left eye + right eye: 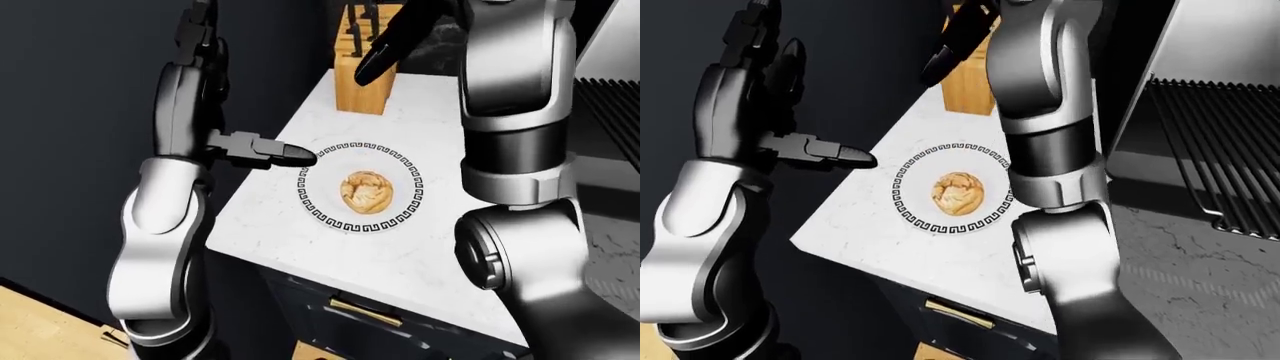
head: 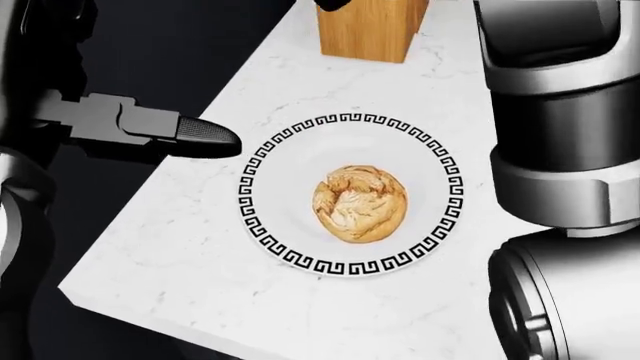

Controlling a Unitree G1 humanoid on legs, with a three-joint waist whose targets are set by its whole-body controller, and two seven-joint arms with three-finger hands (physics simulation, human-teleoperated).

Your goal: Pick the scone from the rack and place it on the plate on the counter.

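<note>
The golden scone (image 2: 359, 202) lies in the middle of a white plate (image 2: 290, 247) with a black key-pattern rim, on the white marble counter (image 2: 190, 247). My right hand (image 1: 392, 41) is open and empty, raised high above the counter in front of the knife block in the left-eye view. My left hand (image 2: 205, 137) is open and empty; one finger points toward the plate's left rim and stays clear of it. The scone also shows in the right-eye view (image 1: 958, 191).
A wooden knife block (image 2: 370, 28) stands on the counter beyond the plate. A dark wire rack (image 1: 1215, 157) lies to the right in the right-eye view. The counter's edge (image 2: 130, 315) and a dark drop run along the left and bottom. My right arm (image 2: 560, 150) fills the head view's right side.
</note>
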